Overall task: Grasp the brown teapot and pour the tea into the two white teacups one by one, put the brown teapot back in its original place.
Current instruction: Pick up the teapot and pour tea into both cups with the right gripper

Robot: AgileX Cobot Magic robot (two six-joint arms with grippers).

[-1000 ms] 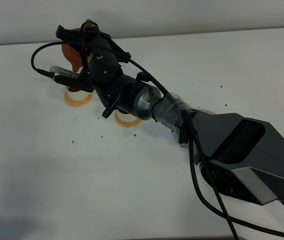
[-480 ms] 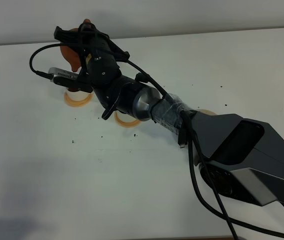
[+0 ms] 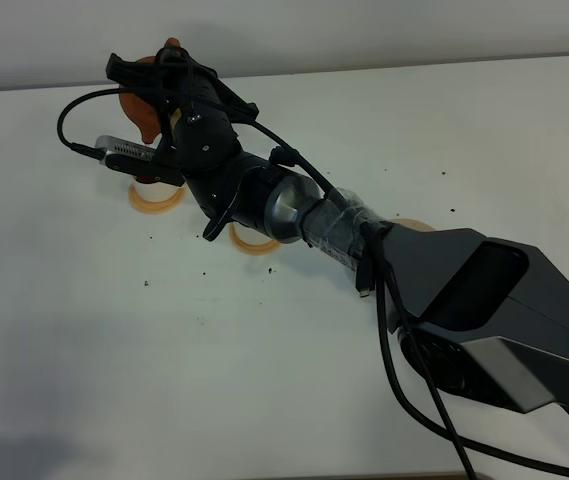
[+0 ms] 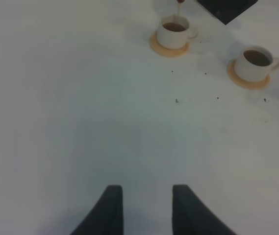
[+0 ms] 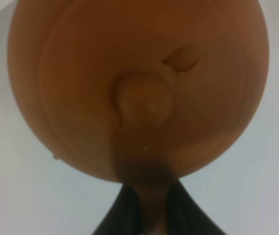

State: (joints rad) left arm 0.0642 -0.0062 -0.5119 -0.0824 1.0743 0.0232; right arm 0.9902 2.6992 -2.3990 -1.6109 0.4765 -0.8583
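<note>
Dark tea is seen in both white teacups in the left wrist view. The first cup (image 4: 173,33) is set on an orange coaster (image 4: 154,45), and a thin brown stream (image 4: 179,9) is seen falling from above into it. The second cup (image 4: 255,63) is set on its own coaster (image 4: 238,81) just beside the first, with its little handle turned to the same side. In the high view both cups are hidden by the right arm (image 3: 294,210), and only the edges of the 2 coasters can be seen. The brown teapot (image 5: 139,88) is held in the air toward the far left of the white table (image 3: 114,350), above the farther coaster, and is tipped so that its spout end is lowered. In the right wrist view its lid and round knob (image 5: 144,104) are turned to the camera and its loop handle (image 5: 144,176) is clamped between the fingers of the right gripper (image 5: 144,208). Its handle-to-spout axis therefore runs straight out from the gripper, and the spout itself is hidden behind the body. The edge of a pale saucer (image 3: 416,224) can be made out beside the arm, well apart from the teapot. The left gripper (image 4: 143,210) is held over bare table with its jaws apart and nothing between them.
</note>
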